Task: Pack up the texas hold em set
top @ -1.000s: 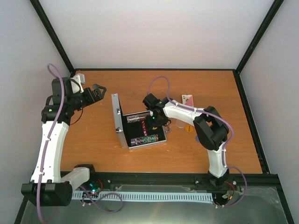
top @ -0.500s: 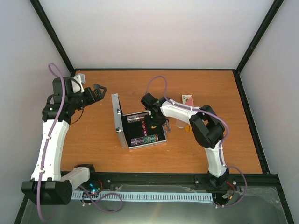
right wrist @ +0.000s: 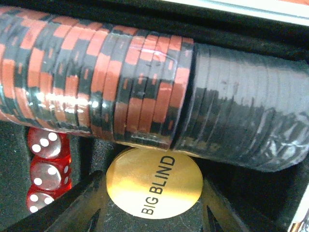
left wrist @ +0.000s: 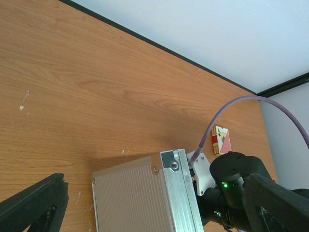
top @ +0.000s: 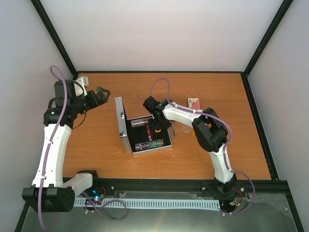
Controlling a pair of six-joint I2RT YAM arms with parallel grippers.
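The silver case (top: 145, 137) of the texas hold em set lies open at mid-table, its lid (top: 119, 116) standing upright on the left. My right gripper (top: 157, 126) reaches down into the black-lined base. In the right wrist view its fingers (right wrist: 91, 203) stand open on either side of a yellow "BIG BLIND" button (right wrist: 154, 181), low against the lining below a row of red-and-black chips (right wrist: 96, 77) and black chips (right wrist: 241, 106). Red dice (right wrist: 46, 169) sit to the left. My left gripper (top: 100, 92) hangs open, left of the lid, holding nothing; the ribbed lid (left wrist: 140, 198) shows between its fingers.
A red card deck (top: 193, 102) lies on the wooden table behind the right arm, also seen as the red deck (left wrist: 221, 140) in the left wrist view. A second row of multicoloured chips (top: 150, 144) fills the near side of the case. Black frame rails border the table.
The right arm's wrist has shifted a little left and further into the case. The left arm has not moved.
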